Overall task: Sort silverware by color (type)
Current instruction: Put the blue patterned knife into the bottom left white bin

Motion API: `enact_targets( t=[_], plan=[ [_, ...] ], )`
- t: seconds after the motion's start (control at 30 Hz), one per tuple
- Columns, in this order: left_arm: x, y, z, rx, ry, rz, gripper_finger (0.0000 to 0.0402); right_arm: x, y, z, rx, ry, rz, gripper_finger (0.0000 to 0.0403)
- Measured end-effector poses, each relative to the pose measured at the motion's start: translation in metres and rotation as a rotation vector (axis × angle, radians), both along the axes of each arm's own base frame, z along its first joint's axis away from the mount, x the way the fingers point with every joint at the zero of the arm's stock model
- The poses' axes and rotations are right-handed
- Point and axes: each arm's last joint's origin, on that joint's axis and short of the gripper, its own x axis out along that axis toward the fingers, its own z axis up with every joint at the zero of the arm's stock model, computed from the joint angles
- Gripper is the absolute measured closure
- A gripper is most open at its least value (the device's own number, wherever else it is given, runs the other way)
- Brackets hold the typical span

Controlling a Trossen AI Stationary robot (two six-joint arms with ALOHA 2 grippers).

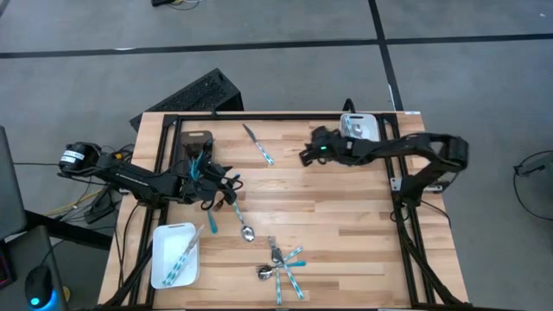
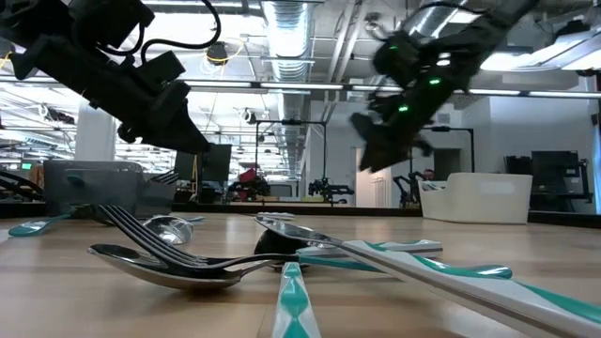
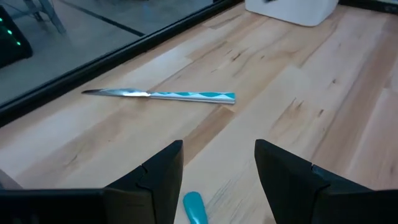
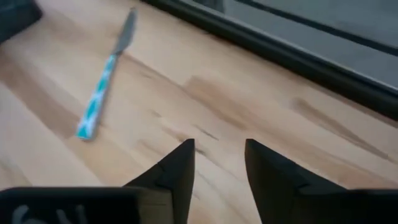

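Observation:
A knife [image 1: 257,143] with a teal-and-white handle lies flat on the wooden table, between the two grippers; it also shows as the knife [image 3: 161,95] and the knife [image 4: 106,81]. My left gripper [image 1: 210,179] [image 3: 217,180] is open above the table, just near of the dark grey tray [image 1: 197,141]. A teal handle end [image 3: 194,205] lies between its fingers, untouched. My right gripper [image 1: 304,157] [image 4: 221,168] is open, hovering to the right of the knife. A spoon [image 1: 242,223] lies near the middle, and a pile of silverware [image 1: 281,263] lies by the near edge.
A white tray [image 1: 175,253] at the near left holds teal-handled pieces. Another white tray [image 1: 359,128] [image 3: 292,9] sits at the far right corner. The dark grey tray holds several teal handles [image 1: 200,161]. Bare wood lies right of the pile.

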Motion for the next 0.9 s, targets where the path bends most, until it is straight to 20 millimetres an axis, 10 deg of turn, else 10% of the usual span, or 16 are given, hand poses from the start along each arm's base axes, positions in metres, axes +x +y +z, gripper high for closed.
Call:
enact_targets(
  t=[0.4, 0.9],
  plan=[
    [-0.002, -0.001, -0.004, -0.026, 0.042, -0.025, 0.0215, 0.112, -0.013, -0.002, 0.073, 0.166, 0.136, 0.0243],
    [-0.013, 0.002, -0.013, -0.057, 0.111, 0.081, 0.0215, 0.167, -0.011, -0.039, 0.212, 0.282, 0.291, 0.0225]
  ],
)
